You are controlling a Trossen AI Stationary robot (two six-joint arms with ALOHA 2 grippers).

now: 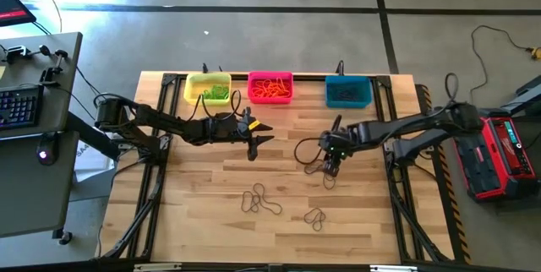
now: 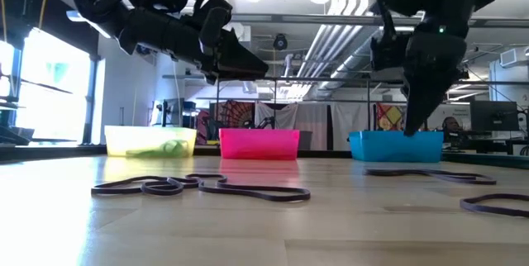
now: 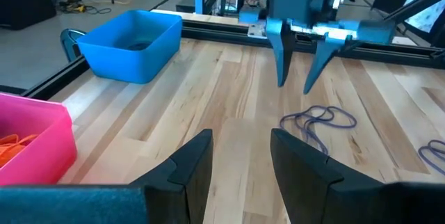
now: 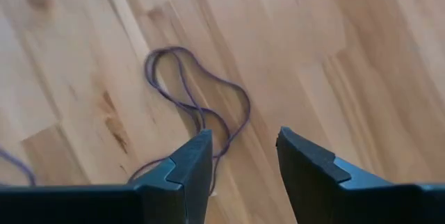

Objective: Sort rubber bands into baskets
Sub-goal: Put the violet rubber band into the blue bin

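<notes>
Three baskets stand in a row at the table's far edge. The yellow one (image 1: 208, 88) holds green rubber bands, the pink one (image 1: 270, 87) orange ones, the teal one (image 1: 348, 91) dark ones. Dark rubber bands lie flat on the wood near the middle (image 1: 262, 200) and near the front (image 1: 314, 216). My right gripper (image 1: 330, 169) points down, open, just above another dark band (image 4: 197, 110) without touching it. That band also shows in the left wrist view (image 3: 320, 118). My left gripper (image 1: 260, 133) hovers open and level in front of the pink basket, holding nothing.
Black frame rails (image 1: 397, 179) run along the table's sides and far edge. A black cable loop (image 1: 303, 149) hangs beside my right arm. A desk with a keyboard (image 1: 21, 107) stands off the left side, and a red device (image 1: 503, 154) off the right.
</notes>
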